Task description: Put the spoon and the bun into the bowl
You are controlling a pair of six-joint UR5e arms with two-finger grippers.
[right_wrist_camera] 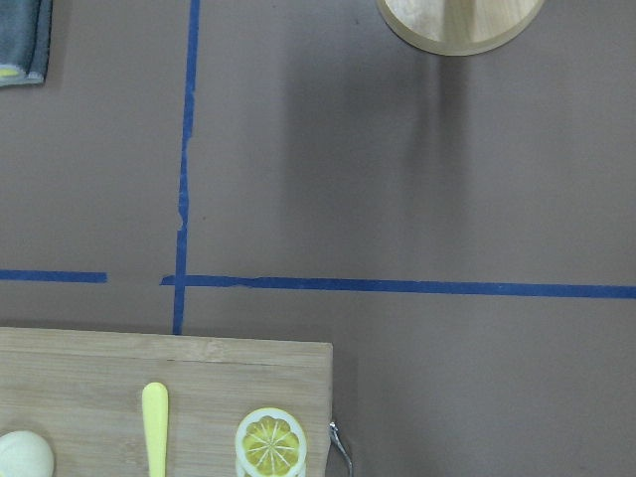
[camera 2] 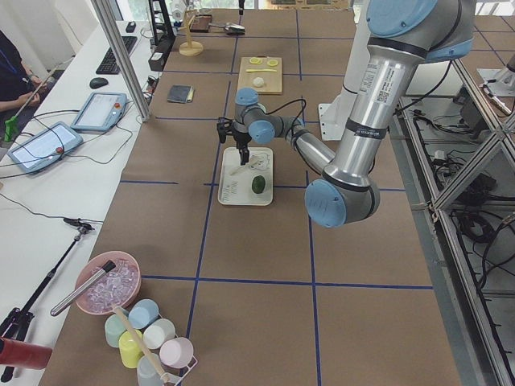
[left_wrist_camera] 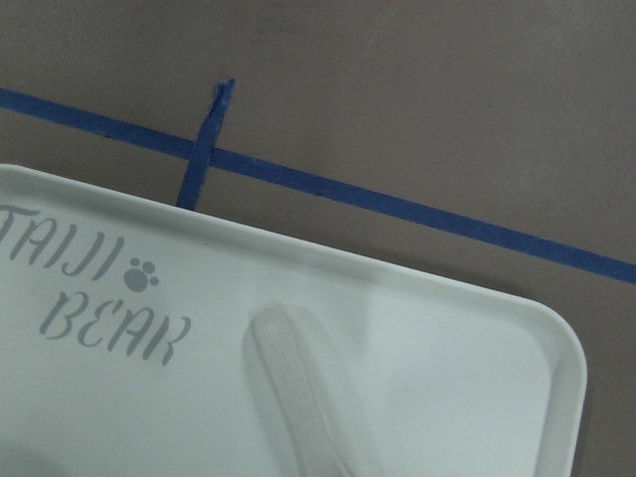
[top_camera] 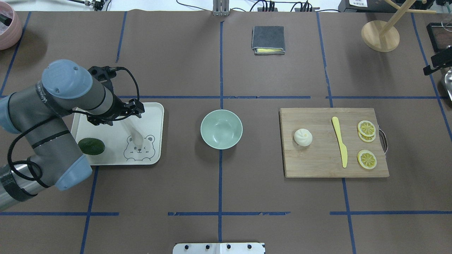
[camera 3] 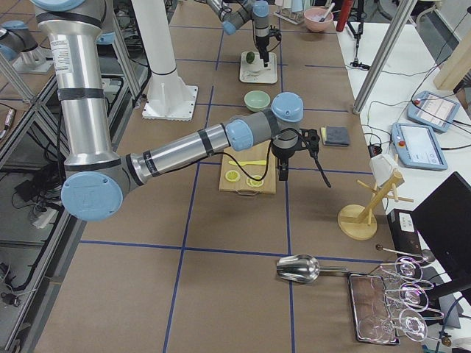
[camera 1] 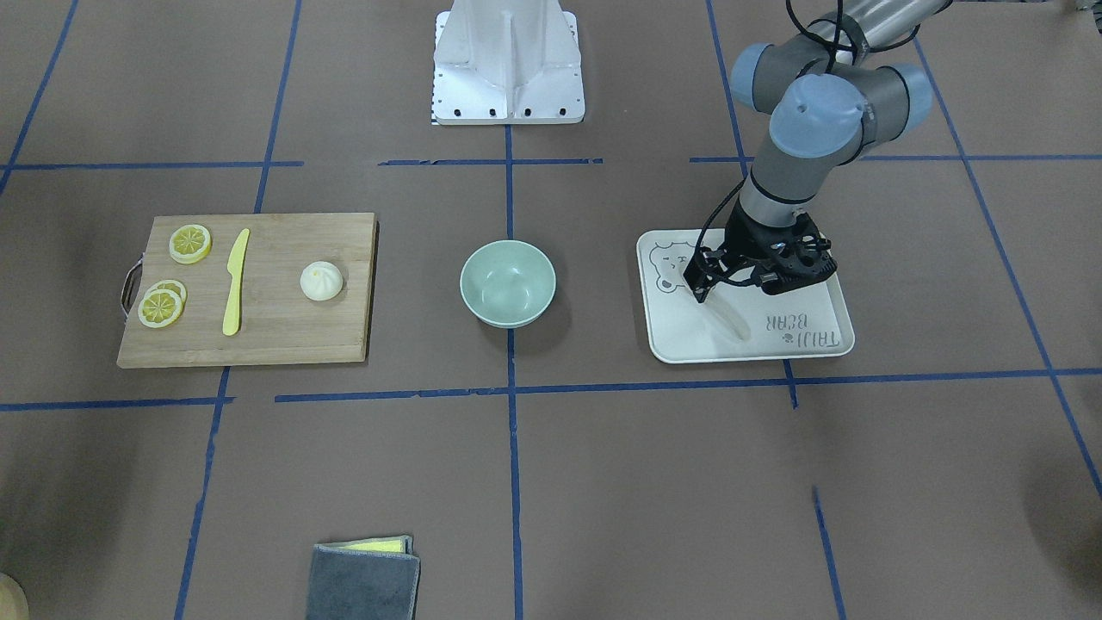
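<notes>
The spoon, the only one, lies on the white tray at the left of the table. Its long axis runs mostly near to far, on a slant. The wider end lies nearer the robot, partly over the bear printed on the tray. The narrow, rounded handle end points away from the robot and a little left, toward the tray's lettering.

The left gripper hangs over the spoon with its fingers pointing down. It stands wide open and does not touch the spoon. One dark green avocado sits on the same tray, left of the spoon and apart from it.

The one bowl stands mouth up at the table's middle, right of the tray and well apart from the spoon. The one bun sits pleats up on the left part of the single cutting board at the right, apart from the bowl.

That board also carries one yellow knife, right of the bun, its long axis near to far. Three lemon slices lie further right, two overlapping at the far side and one alone nearer.

The right gripper hangs above the table past the board's far edge; whether it is spread or closed cannot be told. One folded grey cloth lies at the far side.
</notes>
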